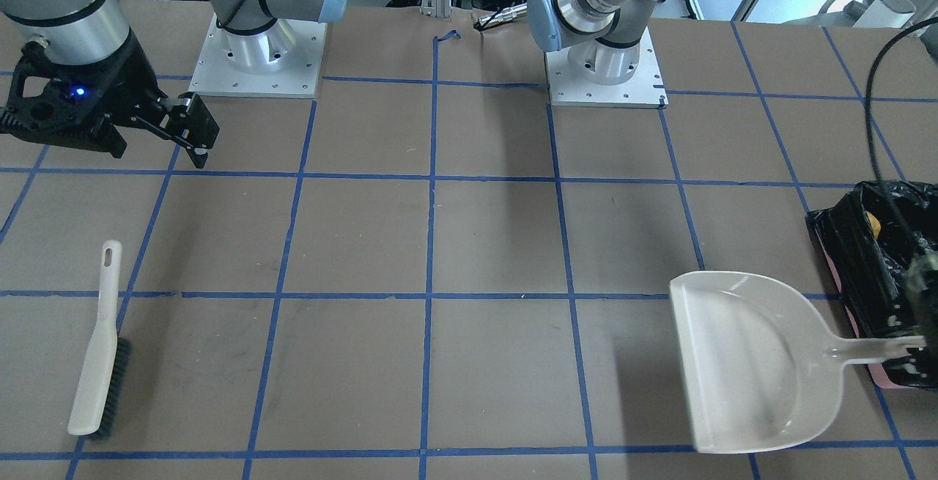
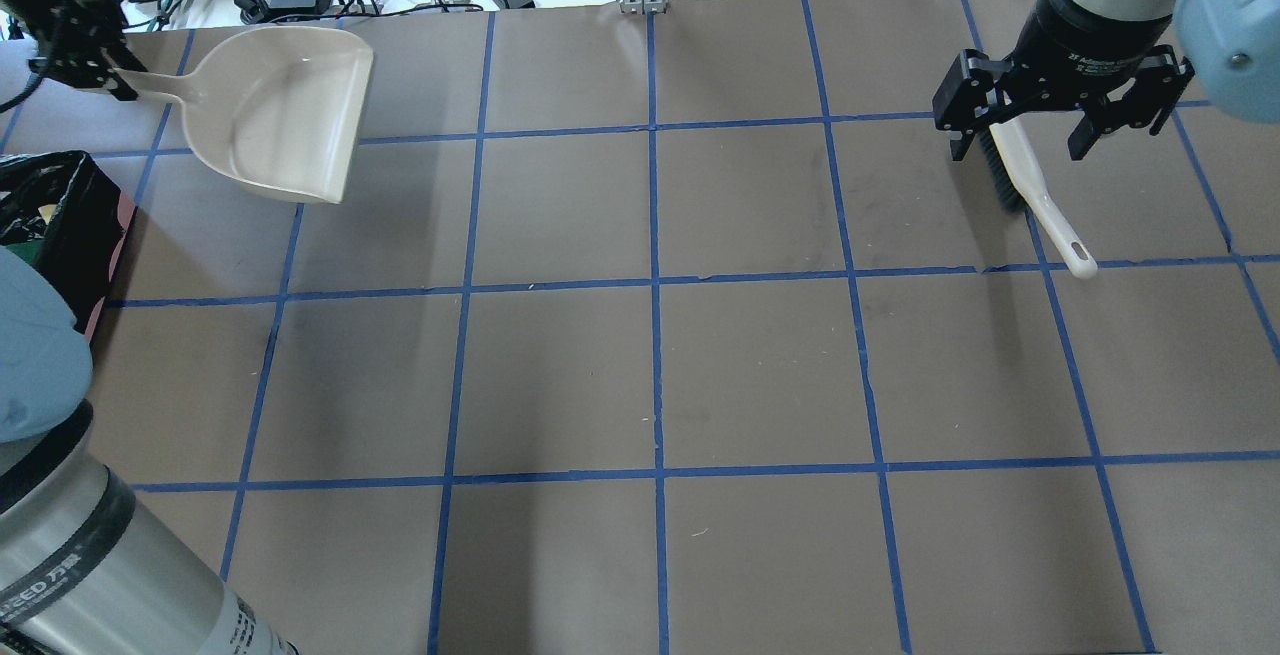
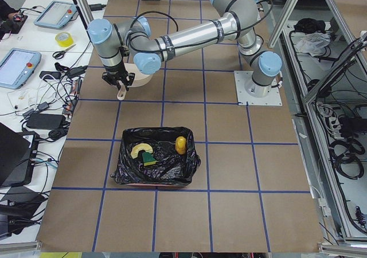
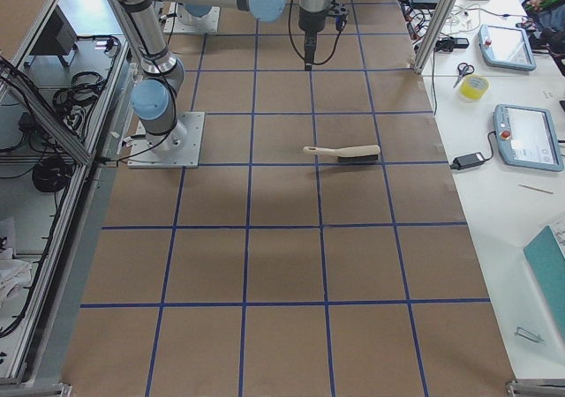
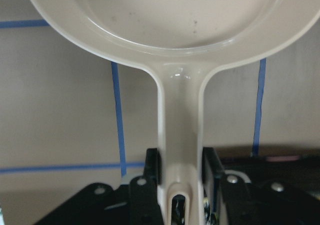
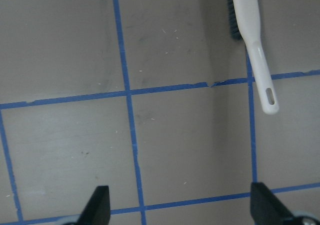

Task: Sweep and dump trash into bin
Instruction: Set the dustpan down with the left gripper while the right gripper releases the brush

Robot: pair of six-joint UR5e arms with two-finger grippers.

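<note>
1. The trash is lying inside the bin, all three pieces, near the left jaws.
2. The left jaws are pinching the empty dustpan by its handle, its long axis running away from the bin.
3. The right jaws are hanging spread, farther off, the brush lying flat on the surface ahead of them.
4. Seemingly only setting the dustpan down is remaining.
</note>
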